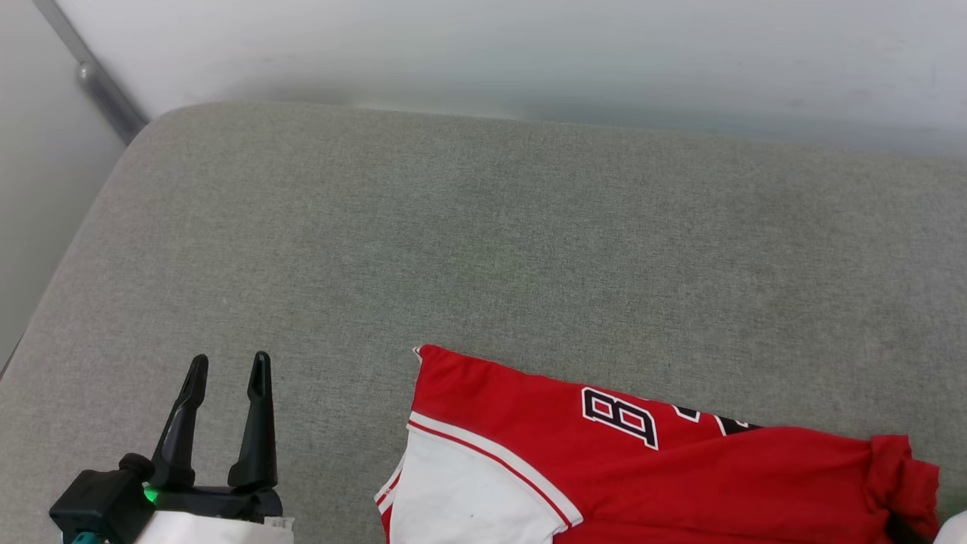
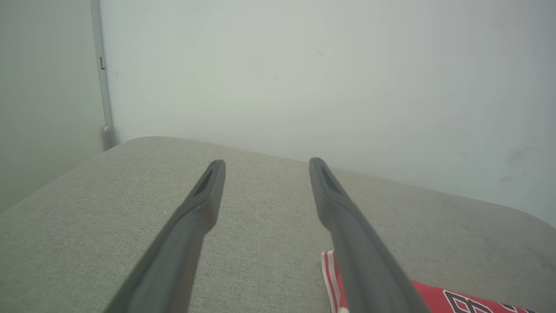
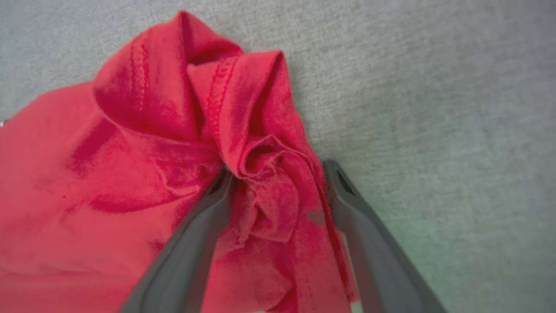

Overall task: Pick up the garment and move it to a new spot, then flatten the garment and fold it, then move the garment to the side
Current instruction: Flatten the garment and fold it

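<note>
The garment [image 1: 680, 468], red with a white sleeve and black white-outlined lettering, lies partly flat on the grey cushion [image 1: 453, 227] at the lower right. Its right end is crumpled into a bunch. In the right wrist view my right gripper [image 3: 278, 171] stands open, its two fingers on either side of that bunched red fold of the garment [image 3: 130, 174]. My left gripper [image 1: 229, 363] is open over bare cushion to the left of the garment, apart from it. In the left wrist view the left gripper [image 2: 267, 165] has nothing between its fingers, and a striped edge of the garment [image 2: 434, 295] shows at the lower right.
A pale wall [image 1: 529, 53] runs along the cushion's far edge. A grey metal rail [image 1: 106, 91] slants down at the upper left, beyond the cushion's rounded corner. Bare cushion stretches across the middle and back.
</note>
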`<state>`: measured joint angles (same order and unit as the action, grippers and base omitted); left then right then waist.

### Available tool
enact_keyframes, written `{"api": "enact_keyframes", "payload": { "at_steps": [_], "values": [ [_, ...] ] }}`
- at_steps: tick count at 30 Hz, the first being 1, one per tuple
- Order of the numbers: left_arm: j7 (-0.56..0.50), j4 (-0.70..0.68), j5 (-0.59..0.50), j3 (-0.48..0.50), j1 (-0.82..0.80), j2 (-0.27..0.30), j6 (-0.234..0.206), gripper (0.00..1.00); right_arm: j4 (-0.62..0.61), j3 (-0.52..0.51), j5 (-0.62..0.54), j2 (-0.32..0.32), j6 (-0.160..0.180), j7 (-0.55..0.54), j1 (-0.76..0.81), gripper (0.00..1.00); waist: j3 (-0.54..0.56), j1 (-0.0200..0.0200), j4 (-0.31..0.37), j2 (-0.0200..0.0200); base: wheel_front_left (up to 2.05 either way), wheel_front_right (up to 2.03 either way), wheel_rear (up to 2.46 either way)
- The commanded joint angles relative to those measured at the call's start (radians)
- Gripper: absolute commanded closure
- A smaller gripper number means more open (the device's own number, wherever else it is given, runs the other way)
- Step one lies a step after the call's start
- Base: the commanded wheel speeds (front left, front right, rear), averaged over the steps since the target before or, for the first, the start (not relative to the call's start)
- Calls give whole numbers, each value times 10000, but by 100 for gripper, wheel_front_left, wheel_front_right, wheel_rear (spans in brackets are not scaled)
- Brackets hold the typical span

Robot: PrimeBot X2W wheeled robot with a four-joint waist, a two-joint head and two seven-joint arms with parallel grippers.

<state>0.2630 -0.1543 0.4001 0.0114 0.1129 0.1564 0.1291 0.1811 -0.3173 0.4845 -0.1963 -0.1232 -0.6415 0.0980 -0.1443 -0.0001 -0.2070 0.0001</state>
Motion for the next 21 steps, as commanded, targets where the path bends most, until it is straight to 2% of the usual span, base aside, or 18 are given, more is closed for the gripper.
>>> {"api": "enact_keyframes", "payload": {
  "at_steps": [1, 5, 6, 7, 13, 21],
  "values": [
    [21, 26, 14, 9, -147, 71, 10, 0, 541, 685, 208, 628, -136, -302, 147, 0, -18, 1, -20, -1, 0, 0, 0],
    [21, 89, 62, -44, -168, 129, 13, 0, 535, 1562, 657, 782, -159, -247, 288, 0, -10, 1, -23, -1, 0, 0, 0],
    [21, 111, 71, -47, -169, 138, 12, 0, 505, 1718, 673, 732, -160, -116, 311, 5, 4, 1, -13, -1, 0, 0, 0],
    [21, 110, 132, -65, -192, 127, 14, 0, 515, 1742, 628, 648, -160, 86, 293, 100, 20, 1, -1, -1, 0, 0, 0],
    [21, 139, 246, -60, -144, 144, 14, 0, 626, 1535, 348, 65, -84, 977, -1, 100, 220, 1, 142, -1, 0, 0, 0],
    [21, 173, 166, -136, -27, 232, 15, 0, 683, 91, -241, -648, -65, 1594, -525, 100, 357, 1, 418, -1, 0, 0, 0]
  ]
}}
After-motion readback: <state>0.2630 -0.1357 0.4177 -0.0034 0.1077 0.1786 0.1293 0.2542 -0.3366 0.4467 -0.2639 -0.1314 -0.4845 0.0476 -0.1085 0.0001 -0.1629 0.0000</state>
